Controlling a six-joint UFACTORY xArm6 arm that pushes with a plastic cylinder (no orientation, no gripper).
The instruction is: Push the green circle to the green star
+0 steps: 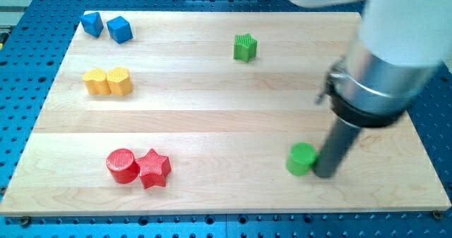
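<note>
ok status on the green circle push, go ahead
My tip against the green circle block, on its right side. Green star block far off toward the view's top. Nothing between them on the wooden board.

Lab bench (blue perforated breadboard [42,26])

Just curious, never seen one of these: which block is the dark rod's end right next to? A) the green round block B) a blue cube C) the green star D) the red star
A: my tip sits against the view's right side of the green round block, far from the green star.
</note>
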